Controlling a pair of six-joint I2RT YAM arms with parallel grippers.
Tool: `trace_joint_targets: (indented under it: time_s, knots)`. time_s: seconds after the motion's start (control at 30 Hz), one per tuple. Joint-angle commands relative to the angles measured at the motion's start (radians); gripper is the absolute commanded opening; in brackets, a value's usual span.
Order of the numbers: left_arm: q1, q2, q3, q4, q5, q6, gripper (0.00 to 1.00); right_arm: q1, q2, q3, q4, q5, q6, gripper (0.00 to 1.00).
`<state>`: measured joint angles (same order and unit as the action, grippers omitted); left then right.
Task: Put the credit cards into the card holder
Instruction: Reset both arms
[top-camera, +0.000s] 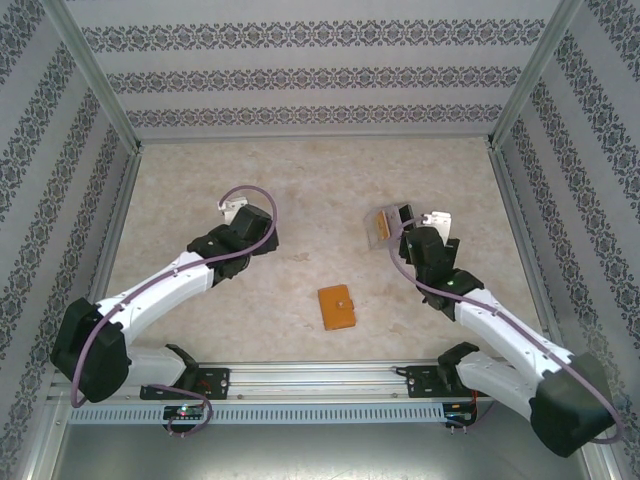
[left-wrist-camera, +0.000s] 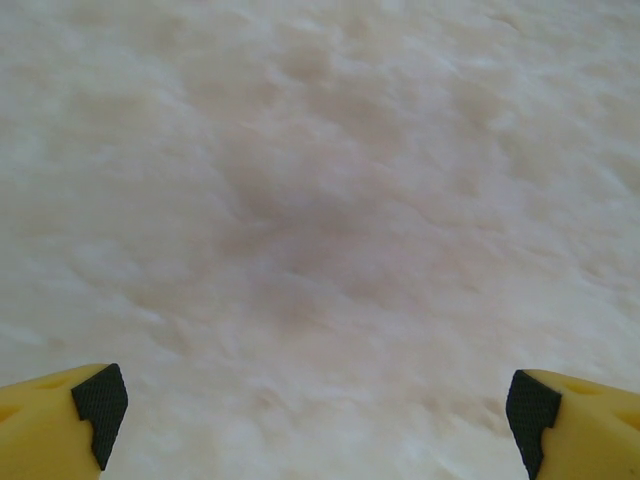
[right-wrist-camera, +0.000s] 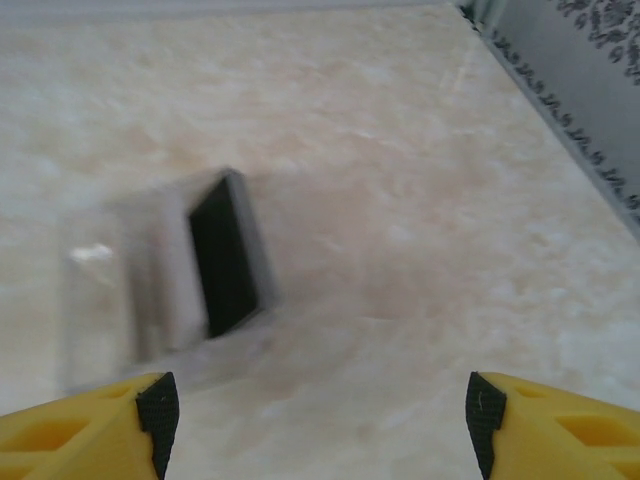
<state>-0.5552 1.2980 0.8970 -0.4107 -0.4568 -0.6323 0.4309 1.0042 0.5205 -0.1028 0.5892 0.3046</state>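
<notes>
The card holder (top-camera: 336, 307) is a small orange-tan wallet lying shut and flat on the table near the front middle, apart from both arms. The credit cards are hidden from me. My left gripper (top-camera: 238, 218) hovers over bare table at the left; in the left wrist view its jaws (left-wrist-camera: 315, 415) stand wide open with nothing between them. My right gripper (top-camera: 420, 235) is at the right, just beside a clear plastic box (top-camera: 383, 227). In the right wrist view it (right-wrist-camera: 322, 415) is open and empty, with the box (right-wrist-camera: 170, 270) ahead to the left.
The marble-look table (top-camera: 300, 190) is walled by patterned panels on three sides. A metal rail (top-camera: 320, 385) carrying both arm bases runs along the near edge. Open surface lies between the two arms and behind them.
</notes>
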Motion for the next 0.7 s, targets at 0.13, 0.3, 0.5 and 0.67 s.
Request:
trace_joint_targets:
  time_s: [0.13, 0.3, 0.5, 0.67]
  knots:
    - [0.203, -0.054, -0.099, 0.165, -0.217, 0.256, 0.99, -0.156, 0.095, -0.048, 0.365, -0.156, -0.272, 0.78]
    - [0.312, -0.078, -0.257, 0.517, -0.181, 0.487, 0.99, -0.254, 0.21, -0.171, 0.69, -0.279, -0.275, 0.78]
    - [0.396, 0.06, -0.308, 0.744, -0.08, 0.559, 0.99, -0.305, 0.22, -0.228, 0.815, -0.301, -0.284, 0.78]
    - [0.416, 0.208, -0.345, 0.982, 0.013, 0.631, 0.99, -0.366, 0.23, -0.26, 0.907, -0.393, -0.246, 0.78]
